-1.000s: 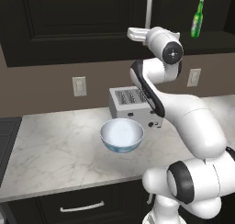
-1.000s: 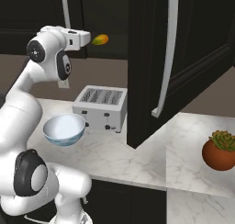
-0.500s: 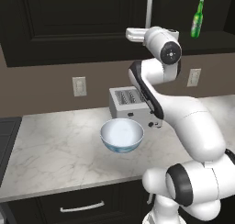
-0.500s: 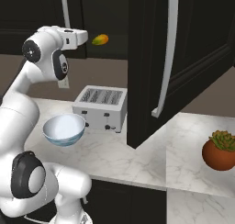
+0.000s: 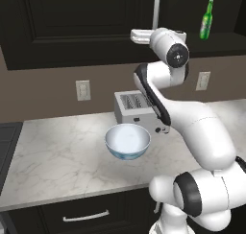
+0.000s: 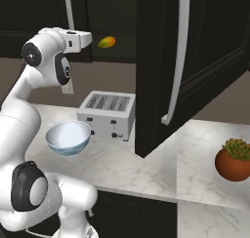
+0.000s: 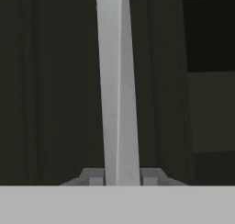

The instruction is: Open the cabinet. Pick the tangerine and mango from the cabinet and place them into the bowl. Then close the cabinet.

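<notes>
— Why is the gripper (image 7: 120, 178) held so high against the cabinet (image 5: 72, 27)?

— It is shut on the handle (image 7: 117, 81) of the left door, with the silver bar pinched between the two fingertips (image 7: 94, 177). The bar is taken low down, probably so that the door can be pulled outward.

— Is the right door (image 6: 205, 42) dealt with already?

— It is swung wide open over the surface (image 6: 195, 149). The mango (image 6: 106, 42) is seen lying on the shelf inside, just beside the gripper. A green bottle (image 5: 206, 19) is stood upright further along the same shelf.

— And the tangerine?

— It is presumed to be behind the shut left door, which would explain the grip on that handle.

— Where is the fruit meant to be put?

— The bowl (image 5: 127, 141) is set on the surface below, in front of the toaster (image 5: 137, 108) and almost touching it, so a short way down from the shelf is offered.

— What is in the way?

— The open right door is hung close to the toaster, and the arm's own elbow is folded above the bowl. A potted plant (image 6: 237, 159) is stood well apart, beyond that door.
</notes>
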Robot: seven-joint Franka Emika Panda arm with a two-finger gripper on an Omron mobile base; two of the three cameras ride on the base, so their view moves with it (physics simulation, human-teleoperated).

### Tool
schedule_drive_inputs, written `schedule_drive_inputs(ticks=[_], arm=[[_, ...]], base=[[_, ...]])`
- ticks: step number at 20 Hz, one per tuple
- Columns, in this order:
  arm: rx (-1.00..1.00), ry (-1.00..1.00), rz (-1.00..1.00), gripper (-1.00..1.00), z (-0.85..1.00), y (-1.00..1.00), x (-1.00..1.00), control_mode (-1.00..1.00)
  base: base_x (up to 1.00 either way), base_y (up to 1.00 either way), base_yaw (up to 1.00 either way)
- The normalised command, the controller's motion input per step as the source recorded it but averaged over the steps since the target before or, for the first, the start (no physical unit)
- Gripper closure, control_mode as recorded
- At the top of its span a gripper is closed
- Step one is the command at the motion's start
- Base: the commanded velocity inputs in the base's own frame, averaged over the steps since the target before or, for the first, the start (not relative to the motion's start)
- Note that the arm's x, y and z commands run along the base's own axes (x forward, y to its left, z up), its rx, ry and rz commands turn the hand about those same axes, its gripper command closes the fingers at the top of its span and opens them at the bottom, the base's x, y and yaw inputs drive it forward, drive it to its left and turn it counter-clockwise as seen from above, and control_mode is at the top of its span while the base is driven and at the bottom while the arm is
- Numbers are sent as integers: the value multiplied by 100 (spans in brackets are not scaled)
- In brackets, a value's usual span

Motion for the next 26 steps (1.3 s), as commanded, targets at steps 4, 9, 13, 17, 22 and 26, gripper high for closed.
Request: schedule_drive_inputs(ticks=[4, 9, 13, 17, 22, 26], arm=[[0, 3, 0, 100, 18, 57, -29, -100], [0, 3, 0, 100, 25, 73, -38, -100], [-3, 0, 0, 100, 29, 83, -50, -100], [-4, 0, 1, 100, 35, 98, -53, -100], [-6, 0, 1, 100, 36, 100, -58, -100], [-8, 0, 0, 100, 39, 100, -57, -100]], base=[[0, 0, 0], [0, 0, 0], [0, 0, 0], [0, 0, 0], [0, 0, 0], [0, 0, 0]])
